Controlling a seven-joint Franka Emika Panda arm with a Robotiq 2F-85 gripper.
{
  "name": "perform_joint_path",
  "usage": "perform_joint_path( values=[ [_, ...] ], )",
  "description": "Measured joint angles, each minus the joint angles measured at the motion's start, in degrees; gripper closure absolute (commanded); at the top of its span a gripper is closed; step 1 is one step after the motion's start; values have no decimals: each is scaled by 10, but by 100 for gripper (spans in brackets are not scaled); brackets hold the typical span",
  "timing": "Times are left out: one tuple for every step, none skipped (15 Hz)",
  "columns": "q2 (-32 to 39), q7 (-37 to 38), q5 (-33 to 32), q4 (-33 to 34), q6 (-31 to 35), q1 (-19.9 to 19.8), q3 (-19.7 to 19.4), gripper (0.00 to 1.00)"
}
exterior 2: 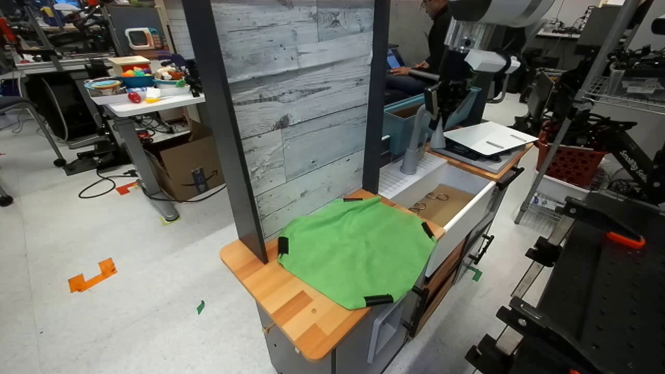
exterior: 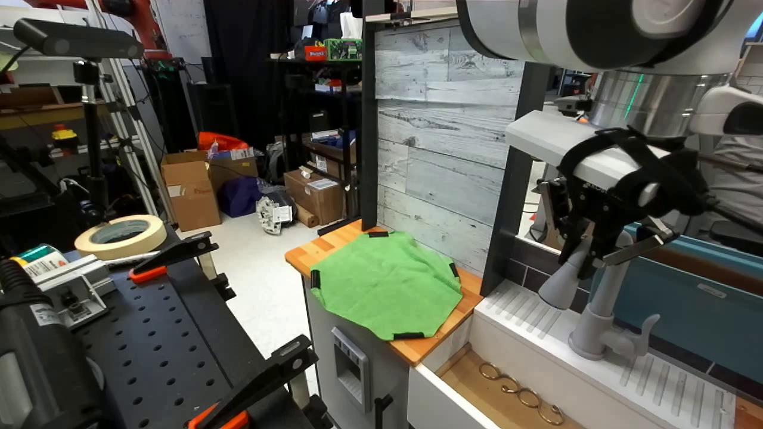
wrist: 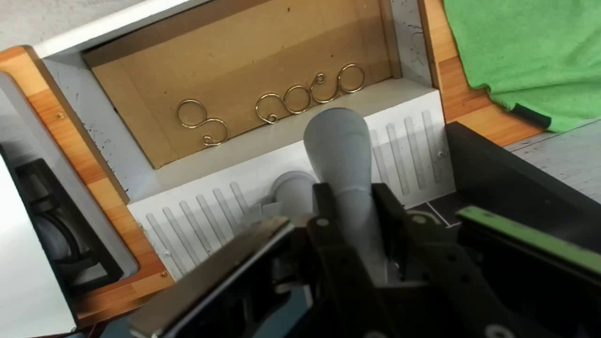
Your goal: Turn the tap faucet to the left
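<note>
Running lengthwise between the fingers (wrist: 323, 202), which are clamping its flanks, the spout (wrist: 342, 150) of the tap faucet (exterior: 607, 292) is pointing past the fingertips; its base (exterior: 587, 341), likely the pivot, is standing beside and below them. In an exterior view the lever (exterior: 643, 339) is showing; in the wrist view it is mostly hiding.

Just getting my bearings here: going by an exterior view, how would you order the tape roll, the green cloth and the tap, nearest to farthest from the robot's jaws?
1. Tap faucet: at the picture's right, partly between the jaws.
2. Green cloth: on the wooden counter, near the picture's middle.
3. Tape roll: at the dark table, on the picture's left.
</note>
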Motion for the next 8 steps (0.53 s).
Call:
perform_joint_path(
  values=[
    [2, 9, 10, 6, -8, 0, 2, 94],
    [5, 20, 19, 11, -14, 0, 5, 94],
    [9, 33, 30, 18, -19, 1, 8, 94],
    [11, 45, 40, 23, -22, 1, 11, 94],
    [14, 57, 52, 28, -22, 3, 13, 94],
    [17, 69, 62, 32, -21, 4, 14, 94],
    [19, 82, 72, 35, -19, 6, 14, 94],
    [22, 93, 83, 38, -15, 7, 15, 94]
  ],
)
